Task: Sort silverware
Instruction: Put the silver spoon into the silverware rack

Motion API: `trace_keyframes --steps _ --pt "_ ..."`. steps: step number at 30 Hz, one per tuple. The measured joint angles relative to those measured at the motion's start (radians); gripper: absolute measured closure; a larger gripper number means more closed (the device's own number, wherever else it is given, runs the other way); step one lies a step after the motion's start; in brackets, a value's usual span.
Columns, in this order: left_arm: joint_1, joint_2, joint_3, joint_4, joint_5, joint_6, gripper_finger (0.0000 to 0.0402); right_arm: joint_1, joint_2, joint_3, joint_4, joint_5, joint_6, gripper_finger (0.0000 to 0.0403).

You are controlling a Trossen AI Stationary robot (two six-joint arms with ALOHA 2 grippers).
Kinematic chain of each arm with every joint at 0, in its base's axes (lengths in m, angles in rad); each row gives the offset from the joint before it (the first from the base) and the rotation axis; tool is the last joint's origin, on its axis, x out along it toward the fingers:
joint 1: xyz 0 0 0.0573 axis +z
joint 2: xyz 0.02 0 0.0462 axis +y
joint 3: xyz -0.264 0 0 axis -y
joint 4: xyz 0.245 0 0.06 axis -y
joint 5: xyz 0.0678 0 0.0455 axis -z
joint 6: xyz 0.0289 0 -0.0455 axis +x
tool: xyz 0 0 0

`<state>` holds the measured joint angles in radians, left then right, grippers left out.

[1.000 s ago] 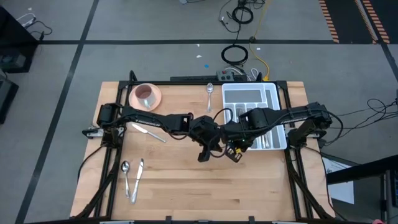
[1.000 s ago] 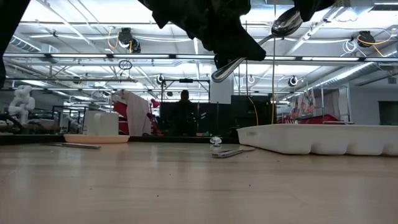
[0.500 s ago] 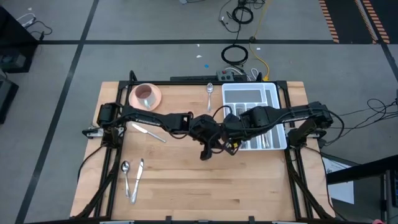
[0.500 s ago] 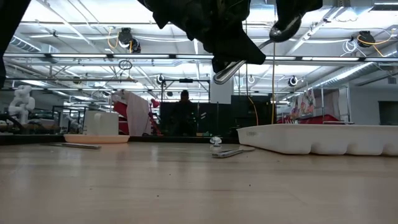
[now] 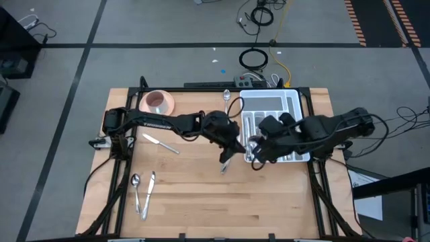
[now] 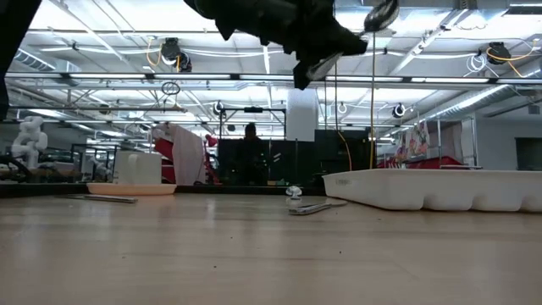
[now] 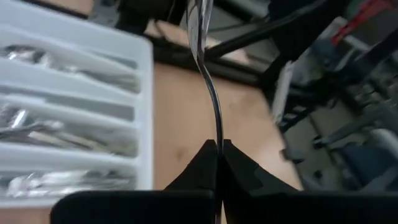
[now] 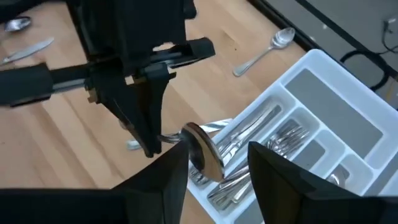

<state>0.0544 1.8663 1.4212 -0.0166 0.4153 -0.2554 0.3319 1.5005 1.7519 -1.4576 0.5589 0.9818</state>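
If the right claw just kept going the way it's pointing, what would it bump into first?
Most likely the spoon held by the shut left gripper: it hangs directly beyond the right gripper's open fingers. Depth is hard to judge.

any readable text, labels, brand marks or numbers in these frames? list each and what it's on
None readable.
White cutlery tray: no markings show.
Pink saucer with its cup: plain.
Spoon held by the left end effector: no stamp can be made out.
Room behind the table in the low view: possible signs, too small and blurred to read.
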Motion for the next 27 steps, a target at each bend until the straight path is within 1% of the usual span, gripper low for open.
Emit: trace_keyframes --steps 7,12,16,18,20,23,25,27 --pt "-0.004 -0.001 0.0 0.167 0.059 -0.118 0.0397 0.021 -0.022 0.0 -0.02 -0.002 -0.075 0.0237" --pt "-0.005 -0.001 0.0 0.184 0.06 -0.132 0.0397 0.023 -0.022 0.0 -0.02 0.026 -0.105 0.0239" --pt "-0.013 -0.001 0.0 0.189 0.058 -0.133 0.0397 0.023 -0.022 0.0 -0.02 0.062 -0.126 0.0255" --pt "-0.018 -0.001 0.0 0.191 0.05 -0.133 0.0397 0.023 -0.022 0.0 -0.019 0.062 -0.141 0.0271" --pt "-0.022 -0.001 0.0 0.193 0.037 -0.133 0.0397 0.023 -0.022 0.0 -0.018 0.06 -0.162 0.0302" --pt "-0.02 -0.001 0.0 0.194 0.015 -0.134 0.0397 0.023 -0.022 0.0 -0.014 0.061 -0.199 0.0377" --pt "-0.022 -0.001 -0.001 0.196 0.0 -0.146 0.0396 0.023 -0.023 0.001 -0.011 0.059 -0.21 0.0391" --pt "-0.023 -0.001 -0.001 0.192 -0.004 -0.157 0.0383 0.023 -0.023 0.001 -0.007 0.054 -0.215 0.0397"
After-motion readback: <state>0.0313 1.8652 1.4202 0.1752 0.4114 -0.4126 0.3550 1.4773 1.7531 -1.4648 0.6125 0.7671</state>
